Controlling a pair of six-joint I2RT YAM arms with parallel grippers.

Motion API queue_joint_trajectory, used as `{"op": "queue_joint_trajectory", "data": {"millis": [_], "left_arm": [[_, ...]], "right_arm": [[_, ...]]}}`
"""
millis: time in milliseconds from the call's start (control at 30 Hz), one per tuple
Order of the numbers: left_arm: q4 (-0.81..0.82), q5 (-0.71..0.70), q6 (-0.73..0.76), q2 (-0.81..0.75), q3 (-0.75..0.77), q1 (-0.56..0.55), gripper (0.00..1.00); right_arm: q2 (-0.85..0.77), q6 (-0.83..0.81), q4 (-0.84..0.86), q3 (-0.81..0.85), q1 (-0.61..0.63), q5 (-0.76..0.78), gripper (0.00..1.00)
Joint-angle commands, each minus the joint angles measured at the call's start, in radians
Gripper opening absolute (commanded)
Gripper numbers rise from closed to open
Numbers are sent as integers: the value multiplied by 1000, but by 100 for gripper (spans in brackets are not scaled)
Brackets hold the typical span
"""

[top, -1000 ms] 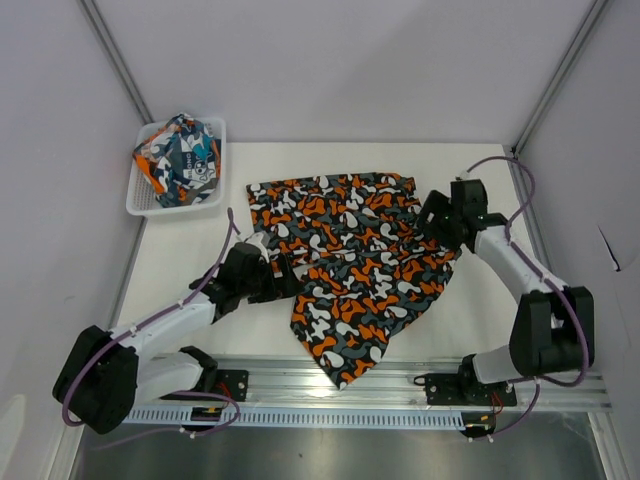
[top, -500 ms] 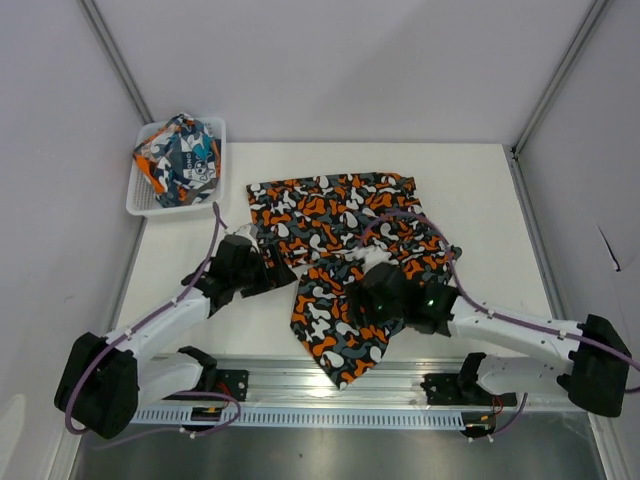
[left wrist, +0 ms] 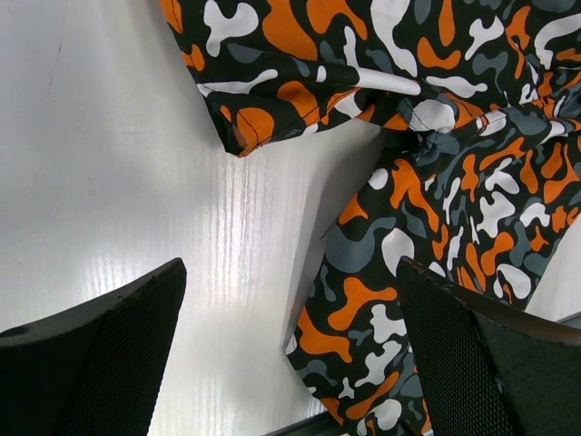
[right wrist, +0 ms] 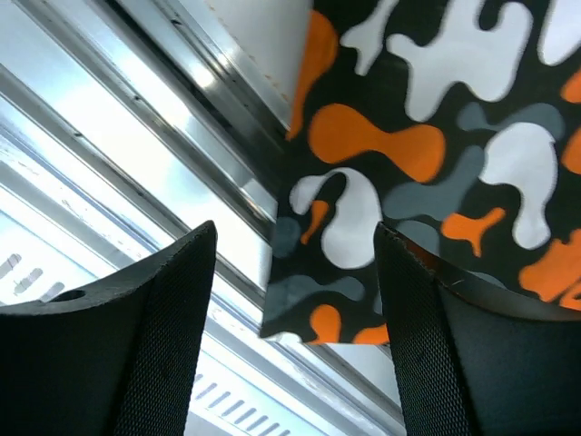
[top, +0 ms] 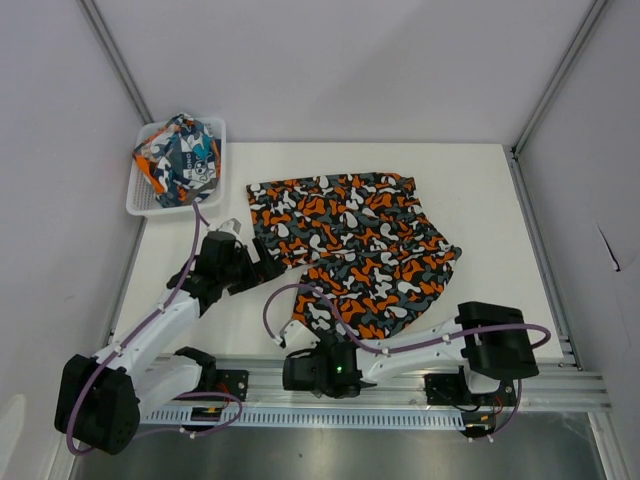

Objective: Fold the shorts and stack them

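Note:
The camouflage shorts (top: 350,245) lie spread flat in the middle of the table, one leg reaching toward the front edge. My left gripper (top: 270,263) stands open just left of them, over bare table, with fabric (left wrist: 427,227) beside its right finger. My right gripper (top: 306,369) is low at the front rail, open. The corner of that leg (right wrist: 313,304) hangs over the rail between its fingers (right wrist: 454,363), and neither finger touches it. The teal-blue graphic shorts (top: 180,158) sit bunched in the basket.
The white mesh basket (top: 140,203) stands at the far left corner of the table. A metal rail (top: 420,382) runs along the front edge. My right arm (top: 430,345) lies across the front, and grey walls close in both sides.
My right arm has swung from the far right of the shorts down to the front edge, over the leg corner. My left gripper has drawn back left, off the fabric.

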Motion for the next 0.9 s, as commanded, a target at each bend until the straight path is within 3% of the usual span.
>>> {"op": "queue_joint_trajectory", "data": {"millis": [0, 133, 267, 400, 433, 467, 633, 733, 867], "left_arm": [[-14, 25, 27, -26, 29, 18, 99], [1, 40, 24, -23, 17, 18, 99], [9, 40, 24, -26, 13, 18, 99], [15, 45, 23, -27, 1, 18, 99], [18, 46, 21, -29, 0, 20, 99], [26, 48, 18, -30, -3, 18, 99], [76, 87, -17, -38, -51, 18, 99], [115, 100, -51, -42, -75, 4, 98], [145, 19, -123, -56, -85, -106, 98]], "right_arm": [[47, 32, -45, 63, 17, 73, 71], [88, 43, -81, 85, 22, 98, 67], [137, 67, -155, 132, 24, 155, 53], [175, 103, -224, 160, 33, 197, 46], [180, 109, -243, 163, 39, 206, 41], [179, 115, -244, 163, 39, 226, 27], [85, 152, -212, 123, 37, 286, 5], [21, 149, -140, 70, 5, 269, 0], [-123, 144, -22, -33, -88, 217, 0]]}}
